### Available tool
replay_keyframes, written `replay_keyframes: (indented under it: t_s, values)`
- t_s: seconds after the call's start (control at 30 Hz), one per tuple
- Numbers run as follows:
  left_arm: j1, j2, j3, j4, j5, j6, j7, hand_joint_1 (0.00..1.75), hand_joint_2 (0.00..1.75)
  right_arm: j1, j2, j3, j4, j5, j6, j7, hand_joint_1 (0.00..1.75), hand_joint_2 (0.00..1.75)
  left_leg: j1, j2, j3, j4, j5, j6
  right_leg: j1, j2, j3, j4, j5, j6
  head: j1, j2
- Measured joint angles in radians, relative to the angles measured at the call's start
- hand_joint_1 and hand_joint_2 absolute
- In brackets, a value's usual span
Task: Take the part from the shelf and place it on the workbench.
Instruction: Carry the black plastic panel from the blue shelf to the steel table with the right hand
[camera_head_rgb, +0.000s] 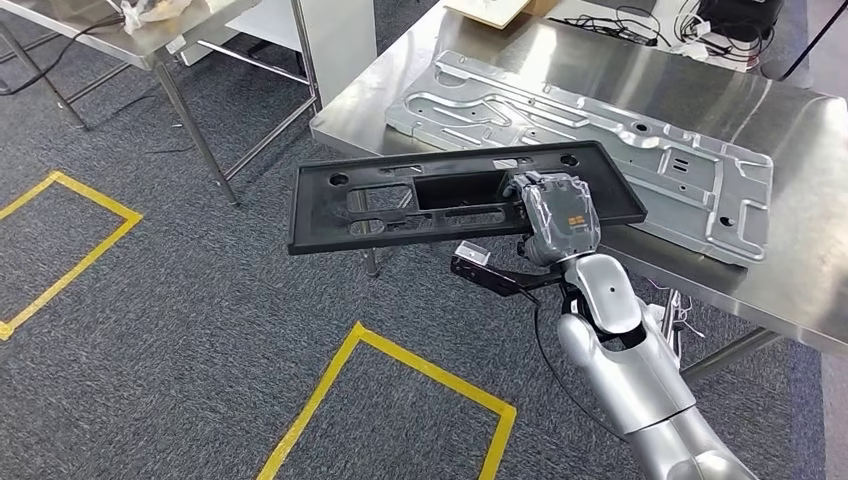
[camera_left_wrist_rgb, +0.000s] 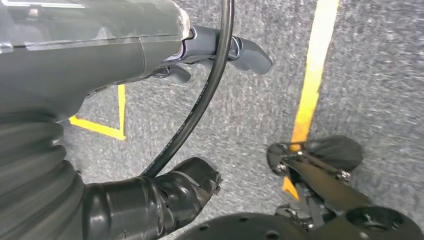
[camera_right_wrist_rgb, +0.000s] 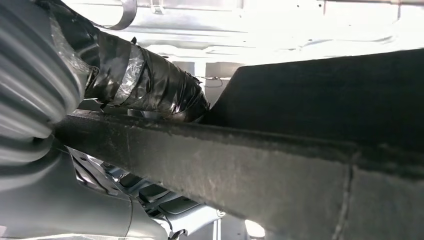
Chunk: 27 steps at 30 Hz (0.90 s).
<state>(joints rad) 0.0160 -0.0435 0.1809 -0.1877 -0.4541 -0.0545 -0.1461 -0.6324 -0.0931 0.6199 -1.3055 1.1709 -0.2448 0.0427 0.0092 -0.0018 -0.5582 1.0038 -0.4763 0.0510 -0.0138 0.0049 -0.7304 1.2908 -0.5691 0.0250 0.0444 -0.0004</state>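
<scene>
One flat black rectangular part (camera_head_rgb: 400, 200), cutouts through it, clamped in right robot hand (camera_head_rgb: 556, 213); left robot hand (camera_left_wrist_rgb: 150, 115) empty, fingers apart.

the silver stamped panel (camera_head_rgb: 600, 140) takes up less than half of the workbench (camera_head_rgb: 800, 250); bare steel lies beyond the panel's right end and along its near edge (a narrow strip), cables (camera_head_rgb: 650, 25) behind it.

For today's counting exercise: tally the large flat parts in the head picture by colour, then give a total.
Black: 1, the panel held by the right hand.
Silver: 1, the metal plate lying on the steel workbench.
Total: 2
</scene>
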Motion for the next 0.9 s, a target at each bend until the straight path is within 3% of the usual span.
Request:
replay_keyframes:
  t_s: [0.07,0.13,0.2,0.3,0.33,0.43,0.47,0.5,0.6,0.67,0.8,0.83,0.9]
  values:
    - [0.001,0.0,0.0,0.0,0.0,-0.001,0.0,0.0,1.75,0.0,0.0,0.001,0.003,0.006,0.001,0.006,1.75,1.75,0.0,-0.002,0.021,0.001,-0.016,-0.006,0.0,-0.003,0.033,-0.116,0.092,-0.005,0.0,0.0]
    - [0.001,0.0,0.001,0.0,0.0,-0.002,0.0,0.0,1.75,-0.002,0.0,0.003,0.006,0.008,0.001,0.009,1.75,1.75,-0.001,-0.001,0.034,0.001,-0.031,-0.016,0.007,-0.007,0.067,-0.22,0.141,-0.016,0.0,0.0]
    - [0.0,0.0,0.002,0.0,0.0,-0.003,-0.001,0.0,1.75,-0.004,0.001,0.006,0.008,0.009,0.001,0.009,1.75,1.75,-0.002,0.0,0.04,0.003,-0.037,-0.029,0.015,-0.008,0.077,-0.249,0.137,-0.029,-0.002,0.0]
    - [-0.003,0.002,0.002,0.0,0.0,-0.003,-0.001,0.0,1.75,-0.004,0.003,0.009,0.008,0.012,0.002,0.01,1.75,1.75,-0.001,0.0,0.036,0.041,-0.045,-0.045,0.01,-0.005,0.104,-0.263,0.135,-0.05,-0.005,0.0]
    - [-0.004,0.003,0.002,0.0,0.0,-0.003,-0.001,0.0,1.75,-0.006,0.004,0.01,0.008,0.012,0.001,0.01,1.75,1.75,0.001,0.0,0.015,0.083,-0.055,-0.049,0.008,-0.005,0.114,-0.267,0.132,-0.056,-0.005,0.0]
    - [-0.005,0.004,0.002,0.0,0.0,-0.004,-0.001,0.0,1.75,-0.009,0.006,0.014,0.009,0.016,0.001,0.011,1.75,1.75,0.004,0.0,-0.101,0.256,-0.116,-0.061,0.008,-0.003,0.134,-0.27,0.115,-0.065,-0.007,0.0]
    - [-0.004,0.004,0.002,0.0,0.001,-0.004,-0.001,0.0,1.75,-0.009,0.006,0.016,0.01,0.019,0.001,0.013,1.75,1.75,0.004,0.0,-0.13,0.284,-0.126,-0.063,0.009,-0.002,0.14,-0.269,0.108,-0.065,-0.007,0.0]
    - [-0.003,0.005,0.003,0.0,0.002,-0.004,-0.001,0.0,1.75,-0.008,0.006,0.017,0.012,0.024,0.001,0.017,1.75,1.75,0.004,0.0,-0.145,0.279,-0.114,-0.063,0.009,0.0,0.149,-0.268,0.1,-0.064,-0.007,0.0]
    - [0.004,0.013,0.007,0.0,0.014,-0.007,-0.002,0.0,1.75,-0.016,0.007,0.02,0.02,0.05,0.0,0.035,1.75,1.75,0.003,0.0,-0.111,0.114,0.017,-0.055,0.009,0.002,0.178,-0.265,0.074,-0.057,-0.007,0.0]
    - [0.007,0.021,0.017,0.001,0.028,-0.012,-0.002,0.0,1.75,-0.035,0.014,0.021,0.038,0.076,-0.003,0.048,1.75,1.75,-0.002,0.0,-0.089,0.034,0.056,-0.043,0.011,0.004,0.183,-0.265,0.064,-0.048,-0.006,0.0]
    - [0.006,0.033,0.04,0.001,0.044,-0.019,-0.001,0.0,1.75,-0.069,0.033,0.021,0.078,0.107,-0.017,0.064,1.75,1.75,-0.003,0.001,-0.066,0.007,0.05,-0.018,0.011,0.004,0.184,-0.248,0.053,-0.027,-0.007,0.0]
    - [0.007,0.034,0.044,0.001,0.044,-0.019,-0.001,0.0,1.75,-0.072,0.032,0.019,0.083,0.109,-0.023,0.066,1.75,1.75,-0.001,0.001,-0.057,0.004,0.049,-0.012,0.009,0.003,0.172,-0.222,0.042,-0.022,-0.006,0.0]
    - [0.009,0.034,0.051,0.001,0.038,-0.013,-0.002,0.0,1.75,-0.068,0.018,0.006,0.083,0.111,-0.037,0.07,1.75,1.75,0.0,-0.001,-0.043,0.0,0.042,-0.003,0.007,0.001,0.11,-0.116,0.005,-0.013,-0.006,0.0]
